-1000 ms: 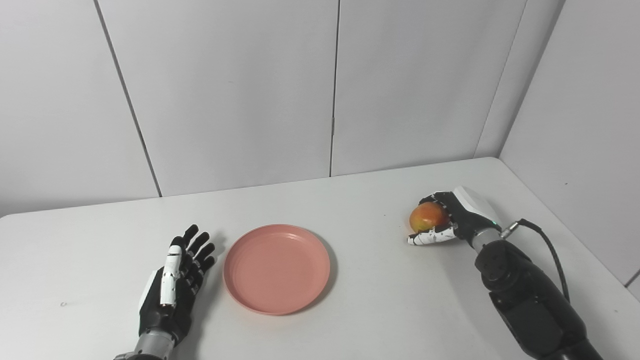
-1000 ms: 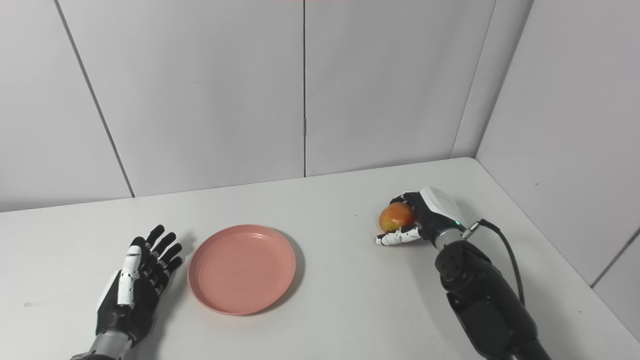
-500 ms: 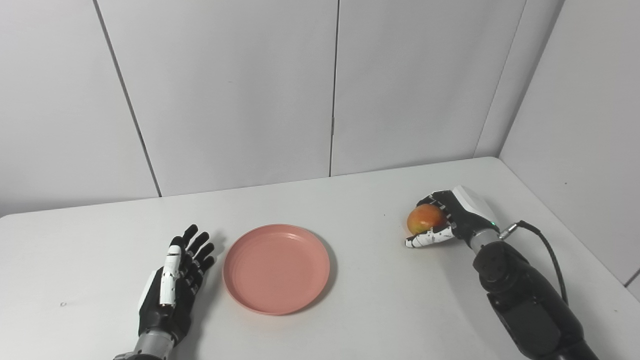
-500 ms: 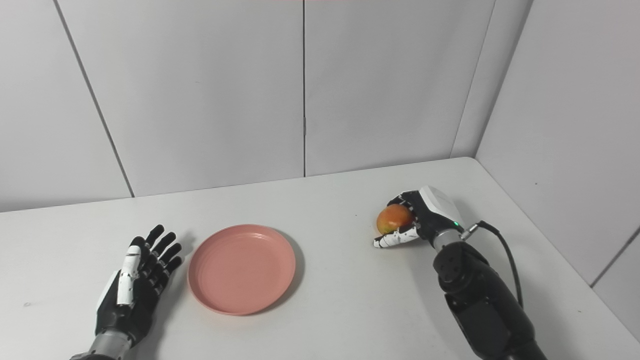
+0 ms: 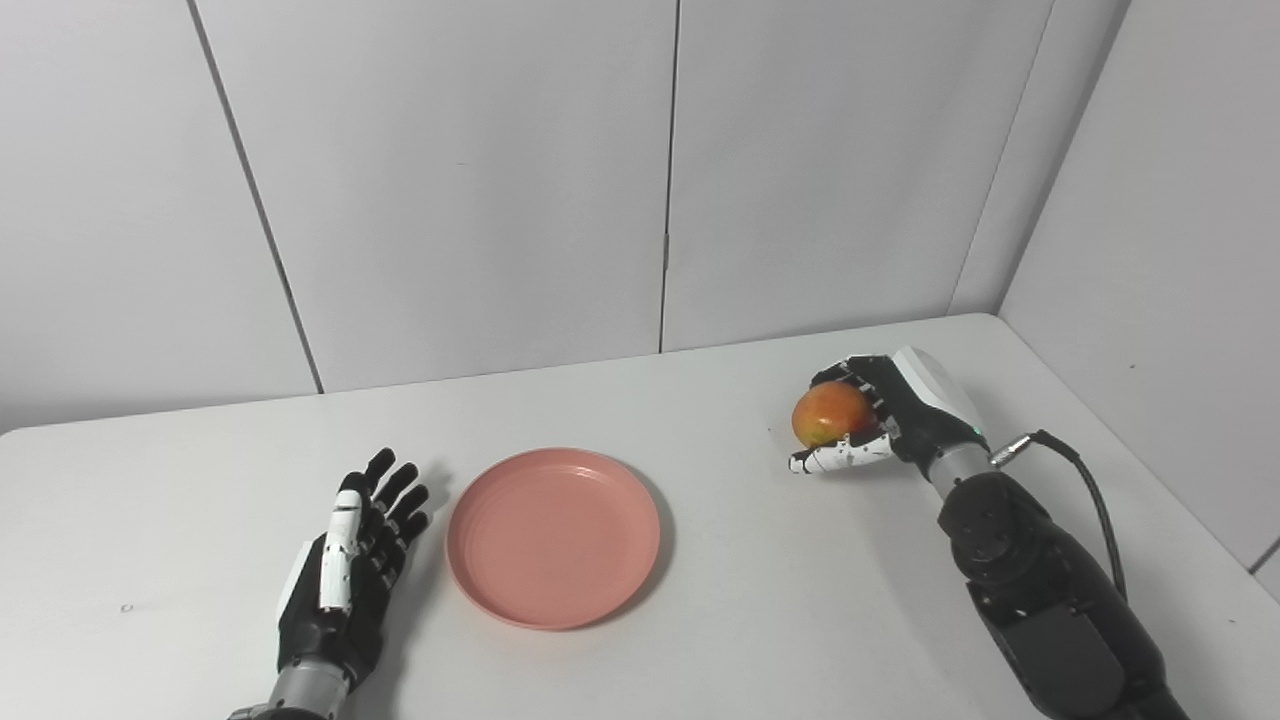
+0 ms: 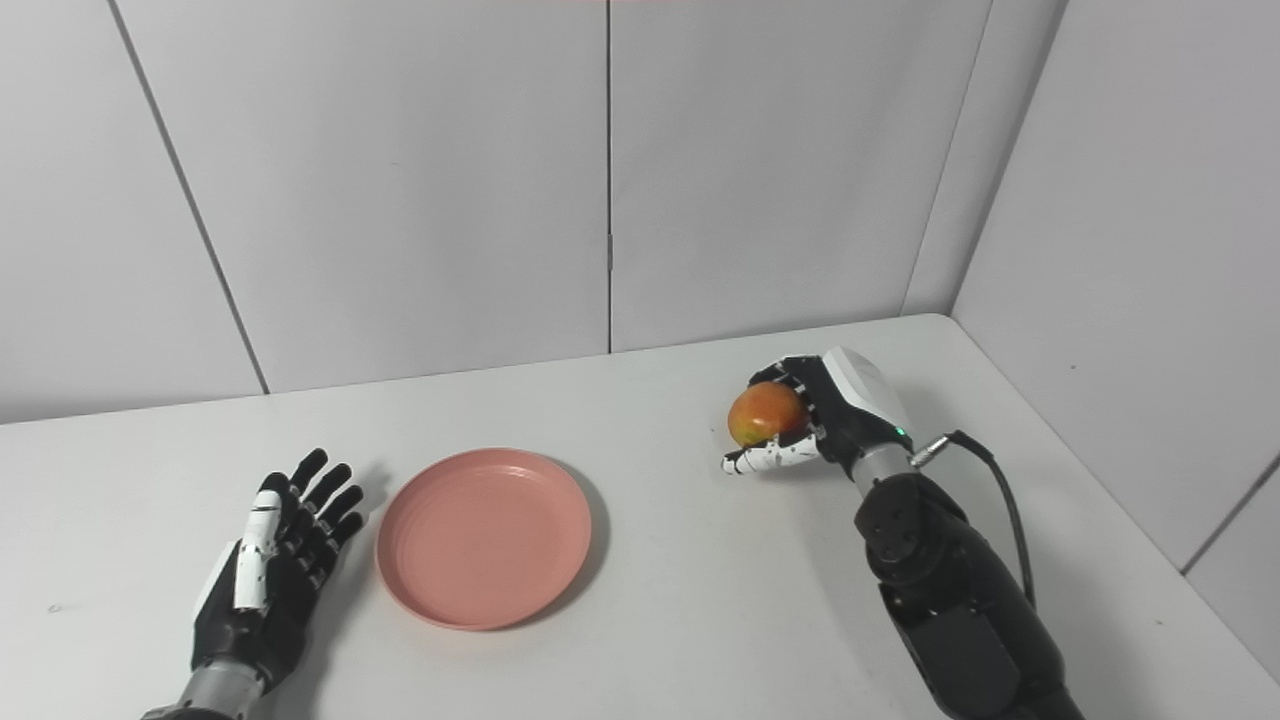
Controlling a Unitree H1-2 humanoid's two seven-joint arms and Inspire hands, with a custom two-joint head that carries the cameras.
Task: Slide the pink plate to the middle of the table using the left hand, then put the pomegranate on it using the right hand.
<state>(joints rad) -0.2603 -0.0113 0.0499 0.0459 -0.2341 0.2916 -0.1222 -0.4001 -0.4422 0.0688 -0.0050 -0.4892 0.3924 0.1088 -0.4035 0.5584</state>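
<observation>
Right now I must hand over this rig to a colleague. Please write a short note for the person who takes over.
Left hand: open, held on edge, thumb up, just left of the pink plate, not touching it.
Right hand: shut on the pomegranate, held above the table on the right side.
Done: the plate lies near the middle of the table; the fruit is grasped and off the surface.
Left: carry the pomegranate left over the empty plate, set it down, open the hand.

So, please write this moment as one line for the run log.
left hand: open, beside pink plate | right hand: shut on pomegranate, right of plate | plate: empty
</observation>
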